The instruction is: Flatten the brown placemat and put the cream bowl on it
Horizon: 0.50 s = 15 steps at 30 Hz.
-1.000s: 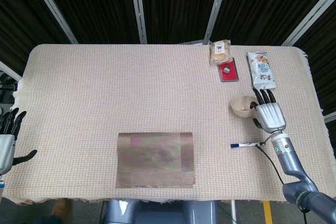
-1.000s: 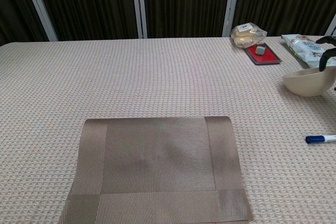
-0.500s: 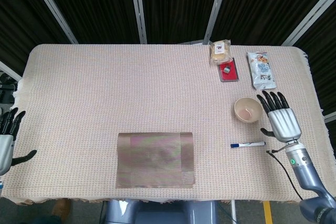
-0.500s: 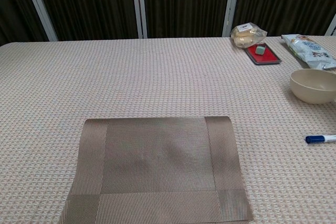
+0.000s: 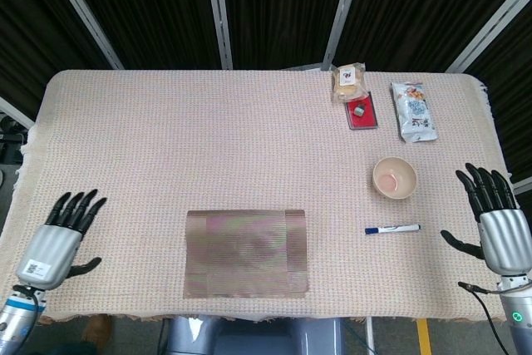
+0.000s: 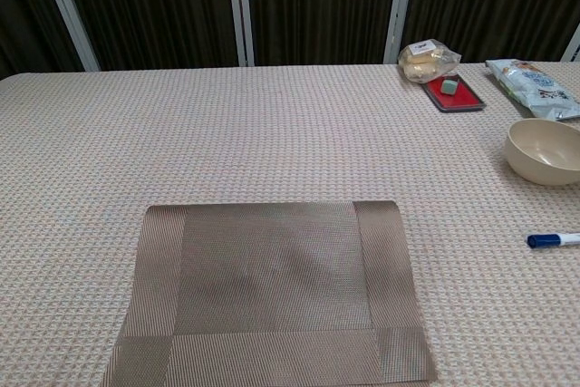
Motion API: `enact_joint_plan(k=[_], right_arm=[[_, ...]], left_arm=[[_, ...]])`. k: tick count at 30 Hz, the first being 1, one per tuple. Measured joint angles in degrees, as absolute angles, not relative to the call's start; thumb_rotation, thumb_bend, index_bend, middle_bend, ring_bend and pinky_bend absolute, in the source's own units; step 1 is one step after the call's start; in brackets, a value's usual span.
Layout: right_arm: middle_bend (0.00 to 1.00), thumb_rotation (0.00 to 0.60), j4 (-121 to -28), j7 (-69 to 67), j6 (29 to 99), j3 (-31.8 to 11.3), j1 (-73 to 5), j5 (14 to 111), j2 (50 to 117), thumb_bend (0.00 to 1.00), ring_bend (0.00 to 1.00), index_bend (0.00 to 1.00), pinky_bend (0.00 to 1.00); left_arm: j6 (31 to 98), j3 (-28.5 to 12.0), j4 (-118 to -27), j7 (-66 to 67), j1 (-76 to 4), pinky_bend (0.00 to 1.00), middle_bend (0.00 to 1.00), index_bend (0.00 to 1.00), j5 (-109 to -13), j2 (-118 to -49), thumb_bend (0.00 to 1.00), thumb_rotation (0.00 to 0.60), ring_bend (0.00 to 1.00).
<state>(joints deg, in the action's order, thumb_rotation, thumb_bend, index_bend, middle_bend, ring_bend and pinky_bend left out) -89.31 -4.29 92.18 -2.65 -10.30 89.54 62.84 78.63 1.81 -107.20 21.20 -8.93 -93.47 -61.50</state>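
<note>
Both hands seen only from the head view: left hand [image 5: 56, 243] at lower left, right hand [image 5: 497, 226] at lower right, fingers spread, holding nothing. Cream bowl [image 5: 394, 178] upright and empty at right, up-left of the right hand, apart from it. Brown placemat [image 5: 246, 253] flat at lower centre.

My table [image 5: 166, 139] wears a woven cream cloth. On it lie the placemat [image 5: 246, 253] near me, the bowl [image 5: 394, 178], a pen [image 5: 391, 229], a red tray [image 5: 362, 114], and two snack packets [image 5: 413, 110] far right.
</note>
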Motion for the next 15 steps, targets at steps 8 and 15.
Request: enact_joint_plan(k=[8, 15], right_arm=[[0.0, 0.6, -93.3, 0.9, 95.6, -3.0, -7.5, 90.2, 65.7, 0.0, 0.0, 0.0, 0.0], [0.0, 0.6, -94.6, 6.8, 95.9, -3.8, -6.7, 90.0, 67.0, 0.0, 0.0, 0.0, 0.0]], left_arm=[[69.7, 3.9, -105.8, 20.8, -15.4, 0.0, 0.0, 0.11, -100.4, -64.4, 0.0, 0.6, 0.0], [67.0, 7.0, -97.1, 8.8, -21.1, 0.0, 0.0, 0.4, -111.0, -68.7, 0.0, 0.6, 0.0]])
